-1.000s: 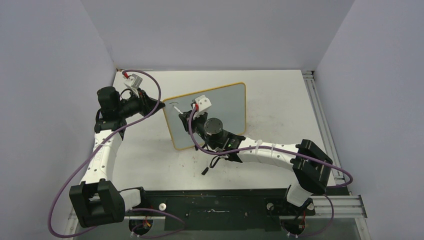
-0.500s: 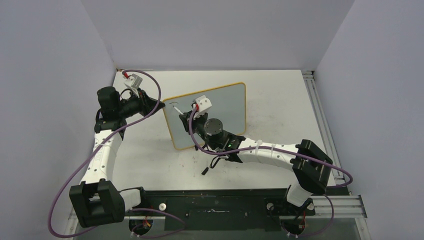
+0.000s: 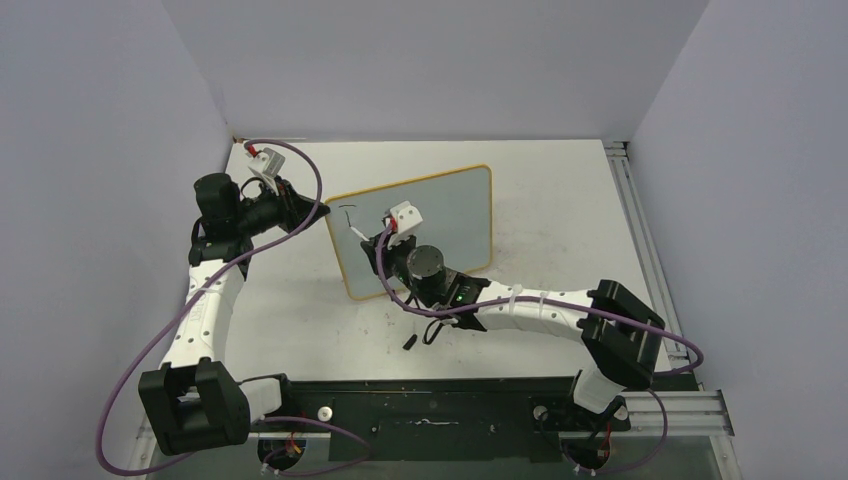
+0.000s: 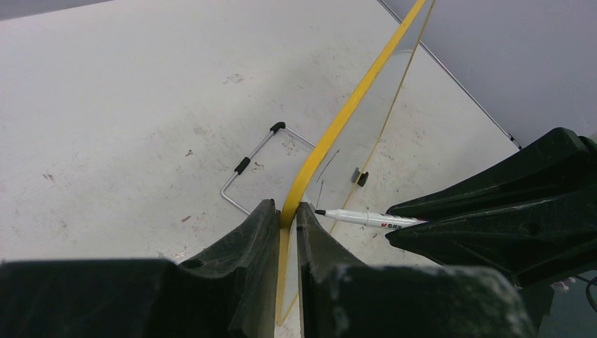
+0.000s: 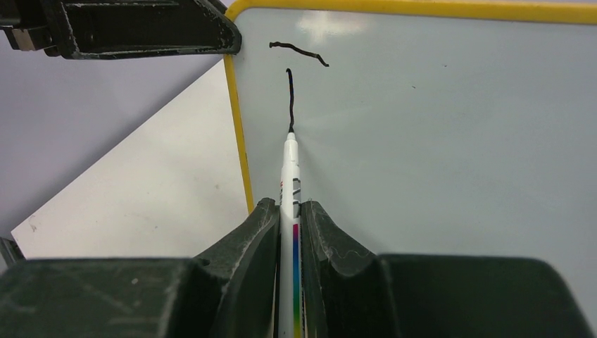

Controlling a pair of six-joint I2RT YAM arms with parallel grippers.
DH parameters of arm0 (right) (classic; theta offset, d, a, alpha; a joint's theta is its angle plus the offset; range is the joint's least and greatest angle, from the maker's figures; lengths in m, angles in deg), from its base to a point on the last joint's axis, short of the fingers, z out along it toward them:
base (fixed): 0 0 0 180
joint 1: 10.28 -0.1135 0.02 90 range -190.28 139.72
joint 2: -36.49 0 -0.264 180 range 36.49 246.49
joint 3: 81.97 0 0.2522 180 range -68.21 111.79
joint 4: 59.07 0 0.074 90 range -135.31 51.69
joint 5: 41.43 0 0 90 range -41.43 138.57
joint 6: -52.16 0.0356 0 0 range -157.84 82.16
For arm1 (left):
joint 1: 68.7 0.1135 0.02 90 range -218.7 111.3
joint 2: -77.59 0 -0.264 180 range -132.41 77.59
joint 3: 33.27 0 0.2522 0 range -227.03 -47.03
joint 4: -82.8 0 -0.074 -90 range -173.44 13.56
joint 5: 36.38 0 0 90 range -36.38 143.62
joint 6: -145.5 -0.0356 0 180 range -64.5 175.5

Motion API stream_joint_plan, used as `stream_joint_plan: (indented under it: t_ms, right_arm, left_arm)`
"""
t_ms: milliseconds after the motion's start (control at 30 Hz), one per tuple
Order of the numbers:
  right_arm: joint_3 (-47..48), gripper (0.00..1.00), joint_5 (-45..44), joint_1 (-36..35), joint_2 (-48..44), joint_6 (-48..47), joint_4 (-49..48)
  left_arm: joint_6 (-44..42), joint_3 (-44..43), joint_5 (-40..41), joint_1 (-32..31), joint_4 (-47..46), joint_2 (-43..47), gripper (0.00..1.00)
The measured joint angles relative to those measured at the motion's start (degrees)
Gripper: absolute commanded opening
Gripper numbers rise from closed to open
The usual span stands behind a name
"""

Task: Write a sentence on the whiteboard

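The whiteboard (image 3: 450, 205) stands mid-table (image 3: 560, 190), the left gripper (image 4: 285, 210) on its left edge. In front, the right gripper's (image 5: 287, 208) marker (image 5: 290, 165) touches its upper-left corner, just below two strokes (image 5: 290, 98).

Glossy smooth whiteboard (image 5: 436, 141), matt scuffed table (image 3: 560, 200), smooth plastic marker (image 5: 289, 176)

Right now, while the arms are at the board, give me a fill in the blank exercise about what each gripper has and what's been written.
The left gripper is shut on the ____ frame of the whiteboard.
The right gripper is shut on a slim black-and-white ____.
The board's face carries ____ thin black strokes.
Missing words: yellow; marker; two.
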Motion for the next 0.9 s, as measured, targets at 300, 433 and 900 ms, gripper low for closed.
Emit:
stream_joint_plan:
  t_ms: [300,433,900]
  right_arm:
    - [-0.87,0.05,-0.26,-0.48,-0.35,-0.24,0.13]
    - [-1.62,0.05,-1.22,-0.74,-1.42,-0.44,0.0]
    - [-2.08,0.05,-2.34,-0.33,-2.45,-1.36,-3.26]
  left_arm:
    - [0.0,0.0,-0.07,0.02,0.0,0.0,0.0]
    - [0.0,0.0,-0.07,0.02,0.0,0.0,0.0]
    - [-0.2,0.0,-0.09,0.02,0.02,0.0,0.0]
